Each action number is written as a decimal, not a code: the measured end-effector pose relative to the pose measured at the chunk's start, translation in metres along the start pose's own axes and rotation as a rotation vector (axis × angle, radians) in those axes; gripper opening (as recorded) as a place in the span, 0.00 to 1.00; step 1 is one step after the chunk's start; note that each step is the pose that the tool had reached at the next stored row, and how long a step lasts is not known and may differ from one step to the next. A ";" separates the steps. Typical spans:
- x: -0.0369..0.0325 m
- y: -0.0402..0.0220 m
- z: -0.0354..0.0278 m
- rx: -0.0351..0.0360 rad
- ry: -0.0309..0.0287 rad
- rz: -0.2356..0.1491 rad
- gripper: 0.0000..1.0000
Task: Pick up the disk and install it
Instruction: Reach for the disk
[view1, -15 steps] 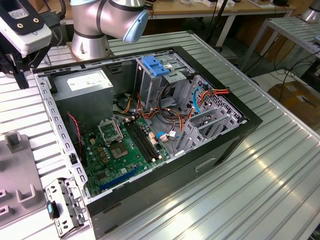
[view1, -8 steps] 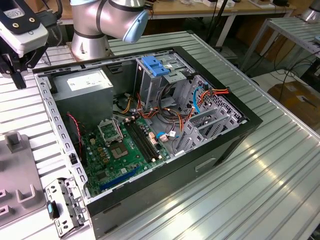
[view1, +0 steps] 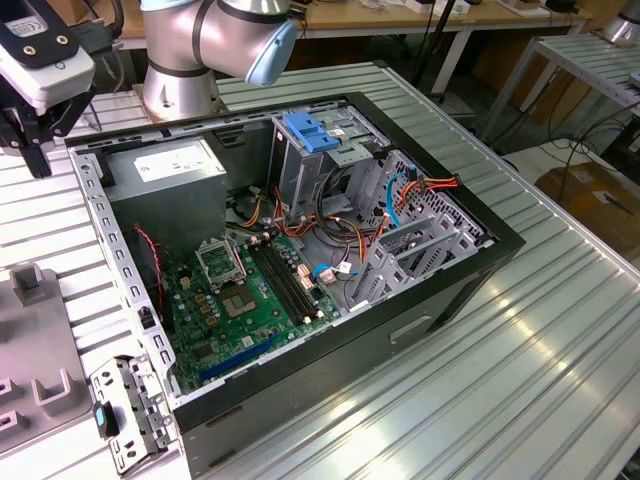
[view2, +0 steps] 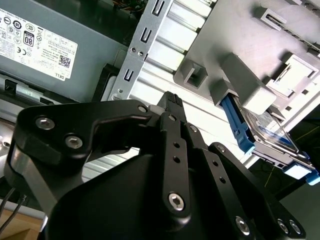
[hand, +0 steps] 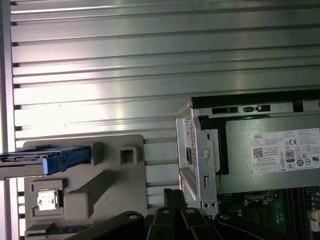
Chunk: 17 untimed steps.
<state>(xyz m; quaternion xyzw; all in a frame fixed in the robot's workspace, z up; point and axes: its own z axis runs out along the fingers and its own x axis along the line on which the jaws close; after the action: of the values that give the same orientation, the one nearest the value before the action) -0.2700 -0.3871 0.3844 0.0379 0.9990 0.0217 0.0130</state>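
- Gripper (view2: 171, 100) looked fully closed, fingertips pressed together, nothing between them.
- It hung over the strip of bare worktop (hand: 150, 60) between the grey holder (hand: 115, 200) and the computer case (view1: 330, 360), at the case corner where the power supply (hand: 270, 165) sat.
- Disk (hand: 25, 160) was not picked yet; it was parked in the grey holder, which sat on the worktop just beside that case corner.
- Disk sat along the holder edge farthest from the case, standing on its thin side in a slot, with the blue rail (hand: 70, 159) at the end pointing into the holder.
- Key relation: the disk lay away from the gripper on the side opposite the case, across most of the holder, clearly apart with no contact.
- Disk's long axis ran along the worktop's slats.
- In the second wrist view its labelled face was partly hidden by the holder's grey blocks.
- Only one arm on the rig, so no choice of hand.
- Judgement: early in the task, at the approach stage; a closed gripper cannot straddle the disk as it was.
- Drive cage with blue top (view1: 310, 135) stood inside the open case, toward the case's back wall in the exterior view.
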 end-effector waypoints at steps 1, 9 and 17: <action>0.0008 0.0001 0.0000 0.0000 0.0000 0.000 0.11; 0.0148 0.0019 -0.0001 0.0000 0.0000 0.000 0.11; 0.0251 0.0029 -0.0002 0.0000 0.0000 0.000 0.11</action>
<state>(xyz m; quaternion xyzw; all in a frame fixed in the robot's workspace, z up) -0.2948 -0.3823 0.3841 0.0379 0.9990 0.0217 0.0130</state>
